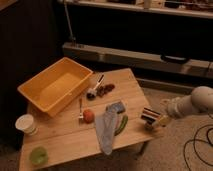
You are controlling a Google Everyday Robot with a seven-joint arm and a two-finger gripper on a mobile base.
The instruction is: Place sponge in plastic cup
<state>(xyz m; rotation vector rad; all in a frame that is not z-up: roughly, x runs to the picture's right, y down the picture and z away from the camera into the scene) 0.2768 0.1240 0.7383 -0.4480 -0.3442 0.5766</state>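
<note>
The sponge (116,106), a small flat blue-grey pad, lies near the middle of the wooden table (65,140), at the top end of a long blue-grey cloth (105,130). The plastic cup (38,155), short and light green, stands at the table's front left corner. My gripper (152,119) is at the table's right edge, to the right of the sponge and apart from it, far from the cup. The white arm (192,104) reaches in from the right.
A large yellow bin (56,85) fills the table's back left. A taller white cup (25,123) stands at the left edge. An orange fruit (88,115), a fork (80,107), a green vegetable (122,124), a brush (95,88) and dark fruit (105,90) lie mid-table. Cables (197,145) lie on the floor.
</note>
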